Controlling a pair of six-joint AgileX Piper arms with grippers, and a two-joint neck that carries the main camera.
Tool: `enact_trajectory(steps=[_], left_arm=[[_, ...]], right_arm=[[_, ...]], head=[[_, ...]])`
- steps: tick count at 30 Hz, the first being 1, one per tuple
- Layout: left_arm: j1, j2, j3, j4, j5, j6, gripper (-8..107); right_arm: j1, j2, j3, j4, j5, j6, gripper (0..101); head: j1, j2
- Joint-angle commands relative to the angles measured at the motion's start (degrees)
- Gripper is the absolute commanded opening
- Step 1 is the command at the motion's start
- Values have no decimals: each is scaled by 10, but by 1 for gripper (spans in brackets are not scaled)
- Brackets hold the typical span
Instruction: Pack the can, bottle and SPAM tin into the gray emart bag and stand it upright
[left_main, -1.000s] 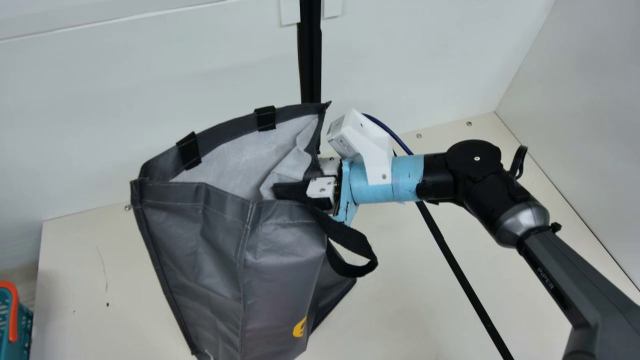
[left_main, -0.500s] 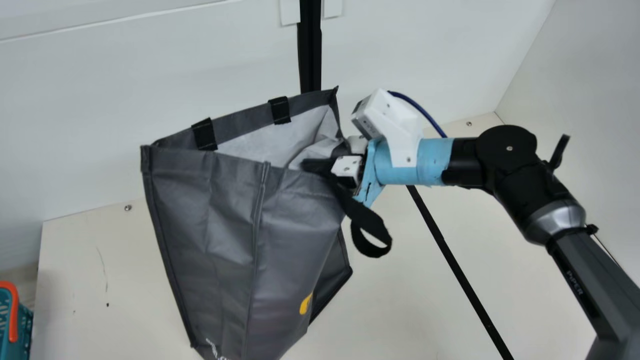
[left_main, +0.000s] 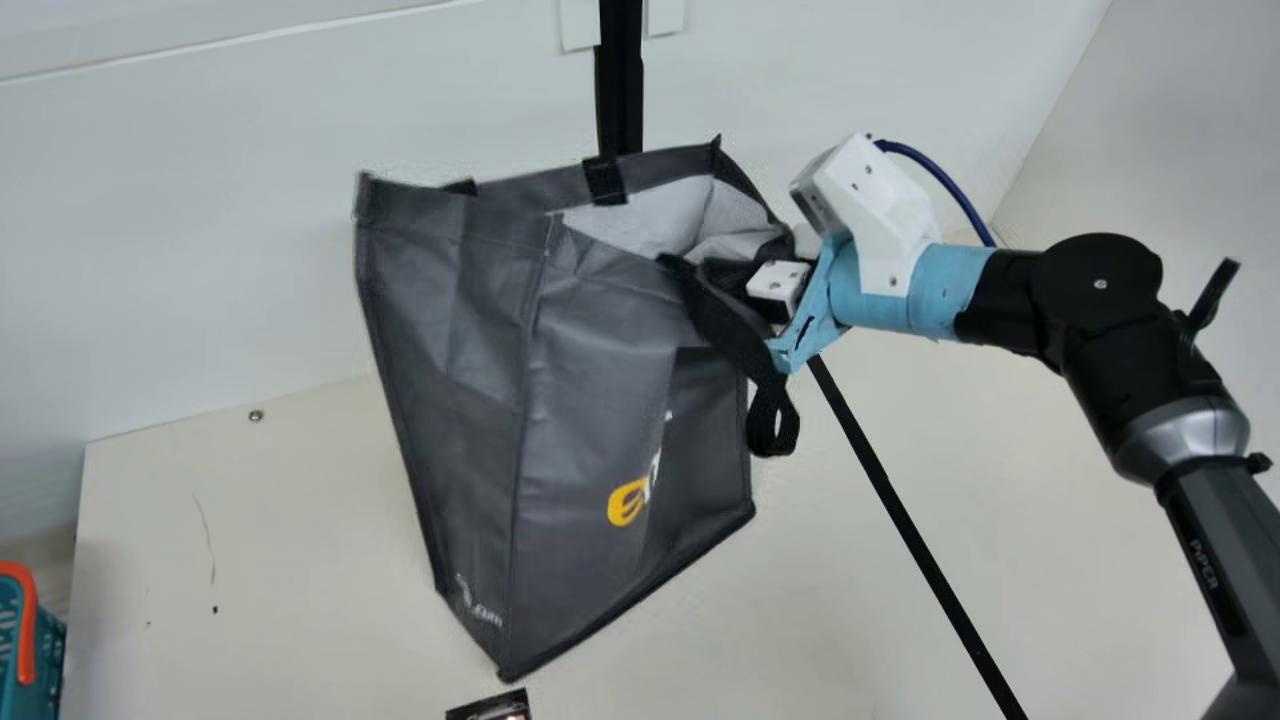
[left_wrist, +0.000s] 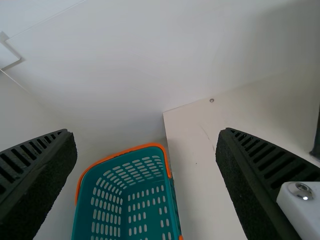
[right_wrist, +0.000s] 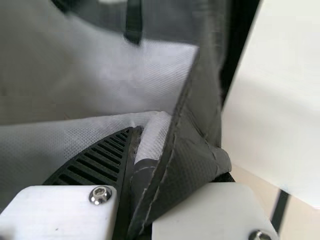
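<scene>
Bag is held tilted, mouth up, over the table, its side rim pinched between the fingers of the right claw. The left claw is spread wide, with nothing gripped. A basket is seen beside the table, a dark item near the bag's lowest corner.

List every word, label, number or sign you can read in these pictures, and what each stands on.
"PiPER": on the right arm's dark grey link.
Yellow and white logo on the gray fabric bag: folded, not fully readable.
White print near the bag's bottom: too small.
Black printed item at the main view's bottom edge: blurred, cut off.
</scene>
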Motion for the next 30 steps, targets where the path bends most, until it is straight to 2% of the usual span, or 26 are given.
enact_trajectory(steps=[1,12,30], left_arm=[[0,0,0,0,0,0,90],[0,0,0,0,0,0,90],[0,0,0,0,0,0,90]], right_arm=[[-8,-2,-3,-6,-6,3,0],[-62,-6,-29,-40,-21,16,0],[-199,7,-84,-67,6,1,0]], head=[[-13,0],[-13,0],[-13,0]])
